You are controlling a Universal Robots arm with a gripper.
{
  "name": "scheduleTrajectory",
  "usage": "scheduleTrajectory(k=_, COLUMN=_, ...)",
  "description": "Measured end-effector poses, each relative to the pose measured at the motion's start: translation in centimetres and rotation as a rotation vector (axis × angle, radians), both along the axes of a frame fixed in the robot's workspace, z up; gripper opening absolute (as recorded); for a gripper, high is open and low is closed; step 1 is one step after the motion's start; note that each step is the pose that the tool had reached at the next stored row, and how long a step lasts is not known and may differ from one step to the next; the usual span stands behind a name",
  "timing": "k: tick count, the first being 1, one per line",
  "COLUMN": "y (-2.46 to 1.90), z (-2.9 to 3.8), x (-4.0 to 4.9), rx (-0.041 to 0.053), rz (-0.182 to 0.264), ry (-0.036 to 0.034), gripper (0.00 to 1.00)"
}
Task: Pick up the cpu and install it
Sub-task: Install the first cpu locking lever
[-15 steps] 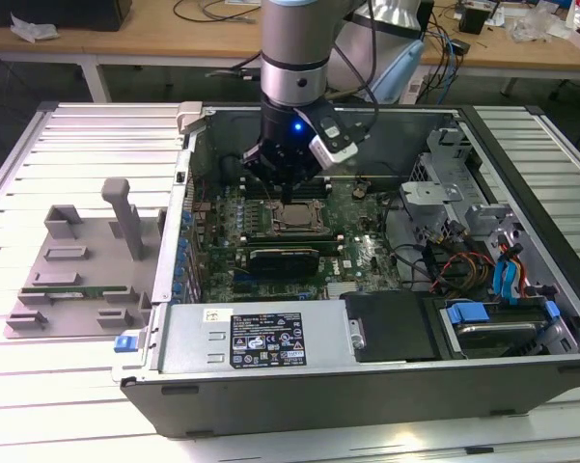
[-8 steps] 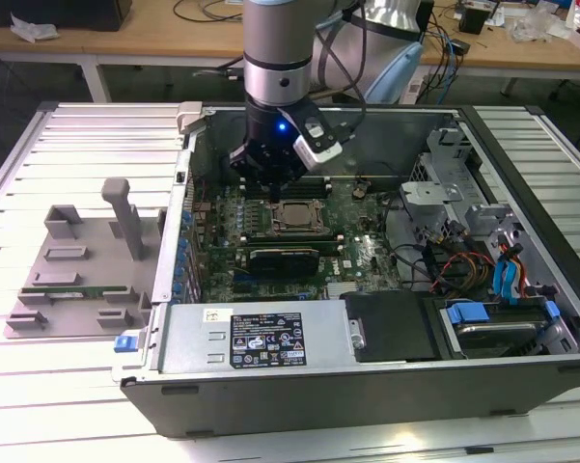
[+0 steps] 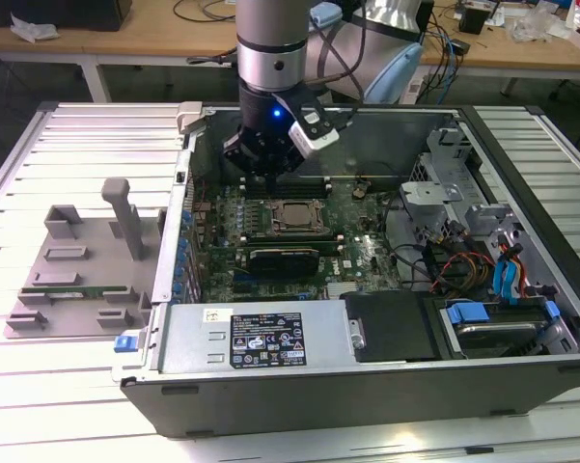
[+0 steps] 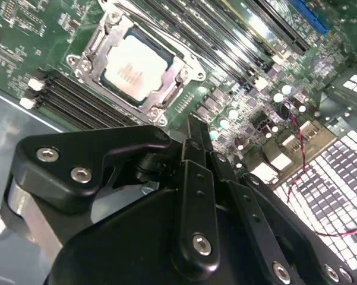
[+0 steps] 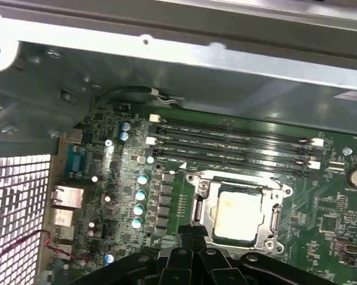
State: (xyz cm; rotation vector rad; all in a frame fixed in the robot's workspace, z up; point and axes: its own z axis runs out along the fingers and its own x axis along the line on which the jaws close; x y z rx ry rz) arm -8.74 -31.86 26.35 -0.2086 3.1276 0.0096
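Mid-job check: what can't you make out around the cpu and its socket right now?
1. Underside of the cpu: hidden by the chip itself, in both wrist views.
2. One corner of the socket frame: first wrist view, covered by the gripper.
3. Whether the cpu lies fully flat: exterior view, too small; second wrist view, glare on its top.

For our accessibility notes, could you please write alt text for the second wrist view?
A silvery cpu sits in its metal socket frame on a green motherboard, apart from the black pincer in the foreground, which is closed and holding nothing. Dark memory slots run beside the socket.
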Motion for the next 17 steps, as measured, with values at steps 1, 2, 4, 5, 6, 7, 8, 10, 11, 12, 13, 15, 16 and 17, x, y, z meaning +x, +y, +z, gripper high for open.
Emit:
scheduleTrajectory(k=1, y=0.00, z=0.00, x=-0.69, rx=0.0000, rz=-0.001, ry=0.0000, gripper=0.11)
scheduleTrajectory(k=2, y=0.00, z=0.00, x=-0.94, rx=0.0000, rz=-0.001, ry=0.0000, gripper=0.11)
scheduleTrajectory(k=4, y=0.00, z=0.00, x=-1.38, rx=0.0002, rz=-0.002, ry=0.0000, gripper=0.11)
scheduleTrajectory(k=5, y=0.00, z=0.09, x=-1.38, rx=-0.0001, rz=-0.003, ry=0.0001, gripper=0.11)
scheduleTrajectory(k=6, y=0.00, z=0.27, x=-1.38, rx=0.0000, rz=-0.005, ry=0.0000, gripper=0.11)
scheduleTrajectory(k=7, y=0.00, z=0.27, x=-1.38, rx=0.0002, rz=-0.006, ry=-0.0002, gripper=0.11)
scheduleTrajectory(k=8, y=0.00, z=0.28, x=-1.46, rx=0.0032, rz=-0.006, ry=0.0000, gripper=0.11)
scheduleTrajectory(k=10, y=0.00, z=0.26, x=-2.02, rx=0.0166, rz=-0.006, ry=0.0001, gripper=0.11)
scheduleTrajectory(k=11, y=0.00, z=0.25, x=-2.17, rx=0.0275, rz=-0.006, ry=0.0001, gripper=0.11)
scheduleTrajectory(k=12, y=0.00, z=0.25, x=-2.23, rx=0.0437, rz=-0.006, ry=0.0002, gripper=0.11)
scheduleTrajectory(k=13, y=0.00, z=0.24, x=-2.25, rx=0.0594, rz=-0.006, ry=0.0002, gripper=0.11)
scheduleTrajectory(k=15, y=0.00, z=0.23, x=-2.29, rx=0.0838, rz=-0.006, ry=0.0003, gripper=0.11)
scheduleTrajectory(k=16, y=0.00, z=0.21, x=-2.32, rx=0.0926, rz=-0.006, ry=0.0003, gripper=0.11)
scheduleTrajectory(k=17, y=0.00, z=0.19, x=-2.38, rx=0.1094, rz=-0.006, ry=0.0003, gripper=0.11)
